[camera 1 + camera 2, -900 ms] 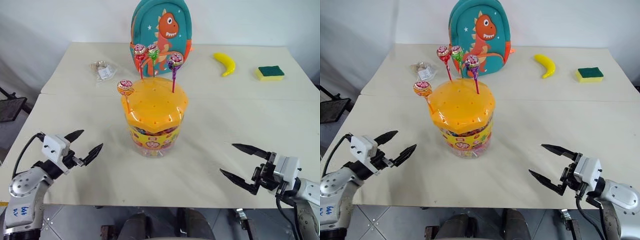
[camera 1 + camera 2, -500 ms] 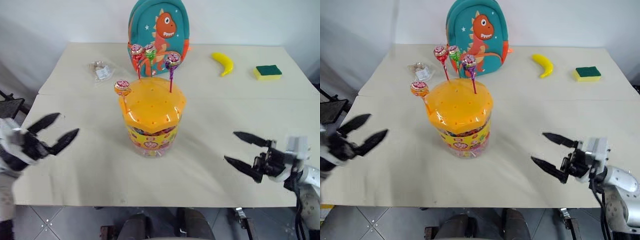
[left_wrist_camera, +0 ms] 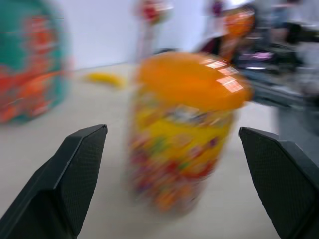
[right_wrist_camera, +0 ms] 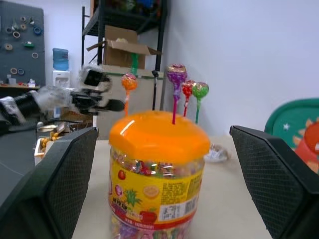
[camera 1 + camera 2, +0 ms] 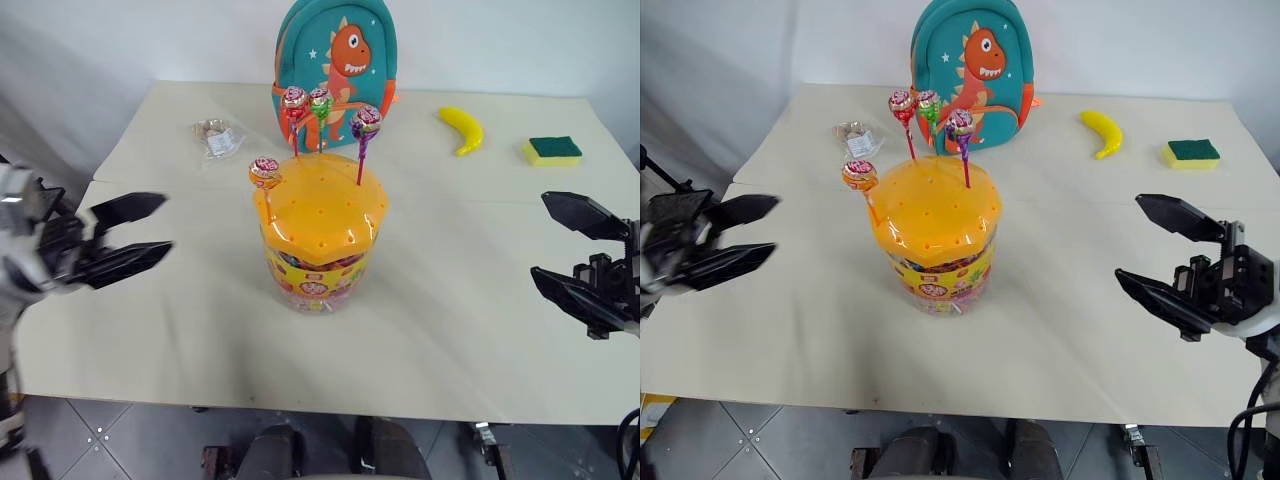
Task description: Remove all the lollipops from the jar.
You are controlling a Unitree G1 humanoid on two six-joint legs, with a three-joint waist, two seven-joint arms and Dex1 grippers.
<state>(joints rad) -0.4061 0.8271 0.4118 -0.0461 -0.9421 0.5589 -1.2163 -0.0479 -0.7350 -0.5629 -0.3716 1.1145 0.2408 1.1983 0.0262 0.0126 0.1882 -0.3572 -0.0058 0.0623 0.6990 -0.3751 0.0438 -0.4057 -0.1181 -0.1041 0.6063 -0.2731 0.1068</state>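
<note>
On the middle of the table (image 5: 480, 330) stands the jar (image 5: 318, 245) with four lollipops (image 5: 322, 108) upright in its lid, flanked by the left gripper (image 5: 135, 232) and right gripper (image 5: 572, 252), both empty with jaws wide open; no lollipop is out yet, so next seems a pinch on one stick.

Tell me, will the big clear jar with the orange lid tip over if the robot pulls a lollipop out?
Probably not. The big clear plastic jar with the orange domed lid looks wide, flat-bottomed and packed with sweets, so likely heavy. The thin-sticked lollipops merely stand in lid holes, so should lift out easily.

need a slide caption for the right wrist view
Open right hand faces the lollipop jar, four lollipops standing in its orange lid, left hand beyond.
</note>
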